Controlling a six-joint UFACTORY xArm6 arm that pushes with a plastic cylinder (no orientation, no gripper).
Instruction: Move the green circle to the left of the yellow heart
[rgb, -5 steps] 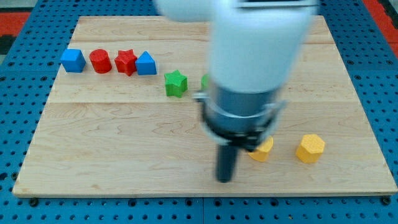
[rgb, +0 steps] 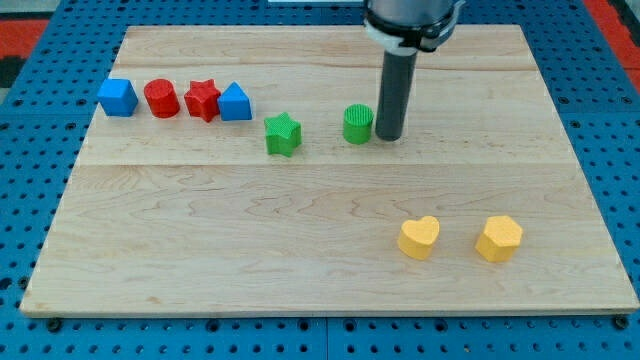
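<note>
The green circle (rgb: 357, 125) stands on the wooden board (rgb: 200, 230), a little above the middle. My tip (rgb: 388, 136) rests on the board right beside the circle's right side, touching it or nearly so. The yellow heart (rgb: 419, 238) lies toward the view's bottom right, well below the circle and the tip.
A green star (rgb: 283, 134) sits left of the circle. A row at the upper left holds a blue cube (rgb: 117, 97), a red cylinder (rgb: 161, 99), a red star (rgb: 202, 100) and a blue block (rgb: 235, 102). A yellow hexagon (rgb: 499, 238) lies right of the heart.
The arm has moved from near the yellow heart up toward the view's top; my tip now stands beside the green circle's right side. The circle, earlier mostly hidden, now shows fully.
</note>
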